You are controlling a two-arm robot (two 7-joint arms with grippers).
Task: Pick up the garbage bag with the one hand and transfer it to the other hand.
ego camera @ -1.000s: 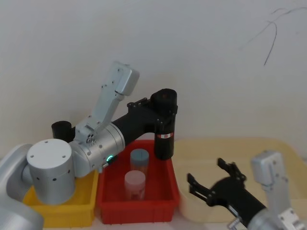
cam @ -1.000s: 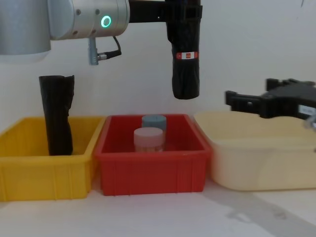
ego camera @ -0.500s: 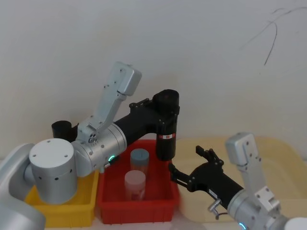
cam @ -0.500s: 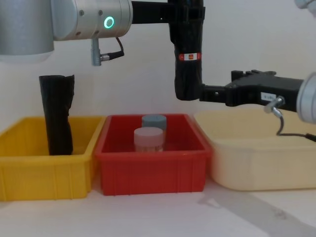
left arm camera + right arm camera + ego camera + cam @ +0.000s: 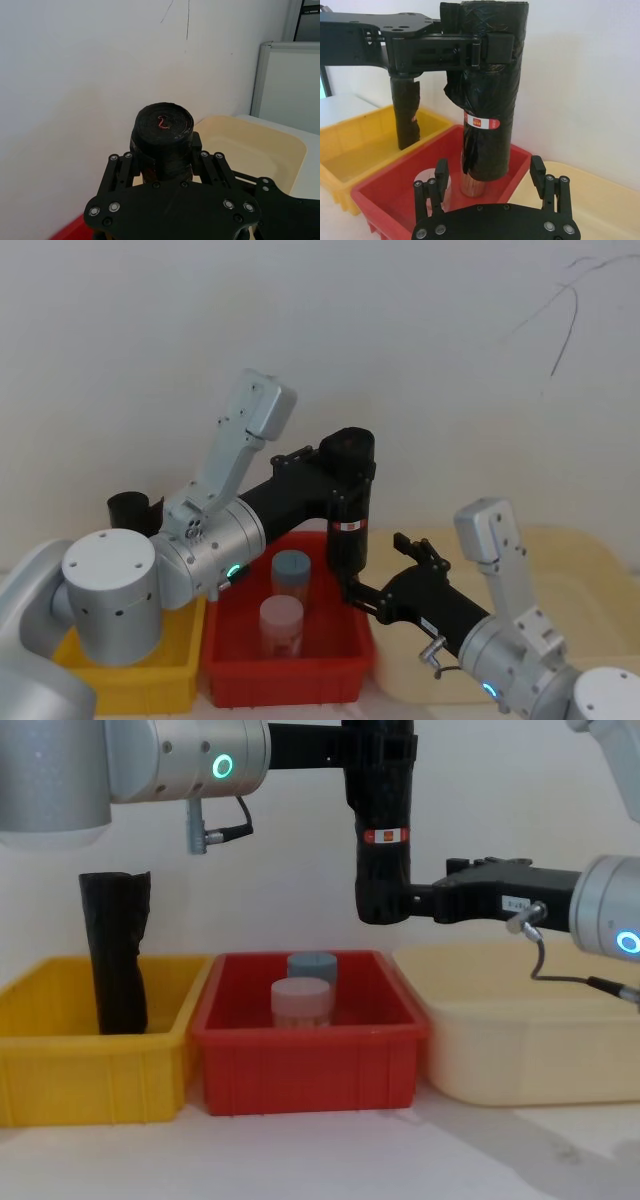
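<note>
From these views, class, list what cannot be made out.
Chest view: whether the right gripper touches the garbage bag; its fingertips overlap the roll's lower end.
Chest view: print on the label band, too small.
Chest view: base of the other black roll, behind the wall of the yellow bin.

On your bench [image 5: 300, 1155] three bins sit side by side, touching. In your left bin [image 5: 60, 1065] a spare roll [image 5: 118, 960] stands upright. Your middle bin [image 5: 300, 1075] holds a front jar [image 5: 301, 1002] with a rear jar [image 5: 312, 966] just behind it. The right bin [image 5: 520, 1050] lies beyond. Above the middle bin's rear right corner you have the garbage bag [image 5: 382, 830] upright, the left claw [image 5: 380, 750] clamped round its top. The right claw [image 5: 488, 167] comes in from the right, its fingers apart either side of the bag's lower end.
</note>
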